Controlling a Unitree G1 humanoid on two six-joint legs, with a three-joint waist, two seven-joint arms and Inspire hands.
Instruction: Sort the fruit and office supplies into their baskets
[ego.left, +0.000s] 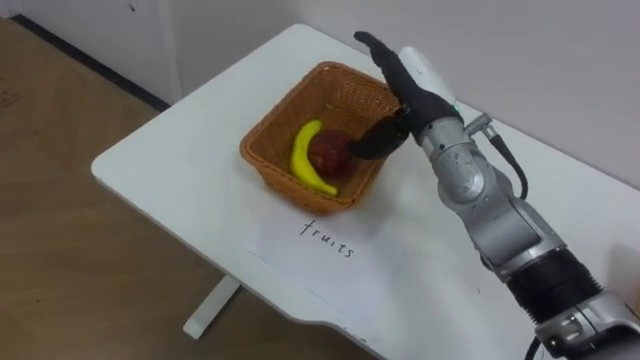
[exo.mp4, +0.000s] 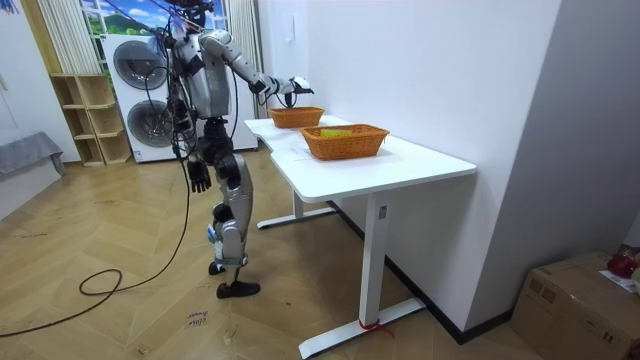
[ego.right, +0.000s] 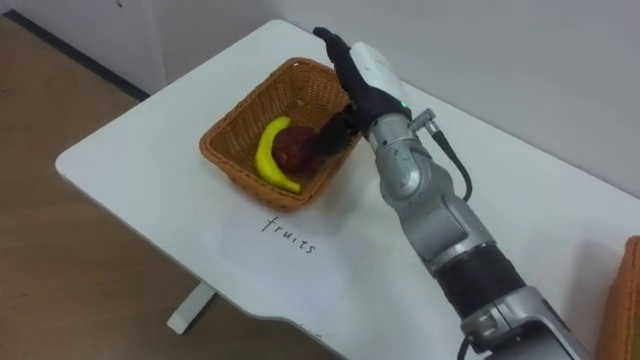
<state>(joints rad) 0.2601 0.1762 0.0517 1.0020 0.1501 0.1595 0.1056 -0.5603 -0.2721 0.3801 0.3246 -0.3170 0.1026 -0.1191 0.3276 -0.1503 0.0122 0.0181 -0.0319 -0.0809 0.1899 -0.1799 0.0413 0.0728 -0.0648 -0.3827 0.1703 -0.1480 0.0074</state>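
Observation:
A woven fruit basket (ego.left: 268, 132) stands on the white table (ego.left: 190, 140), and inside it a yellow banana (ego.left: 305, 158) lies next to a dark red fruit (ego.left: 328, 152). My right hand (ego.left: 408, 88) hovers over the basket's right rim. It is open, its fingers stretched toward the wall and its thumb pointing down beside the red fruit. Nothing is held in it. In the room view I stand at the table's long front side with the right hand (exo.mp4: 290, 88) over the far basket (exo.mp4: 296, 116), while my left hand (exo.mp4: 200, 178) hangs at my side.
A paper sheet with a handwritten label (ego.left: 325, 240) lies in front of the fruit basket. A second woven basket (exo.mp4: 345, 140) stands further along the table, its edge at the lower right (ego.right: 625, 300). A wall runs close behind the table.

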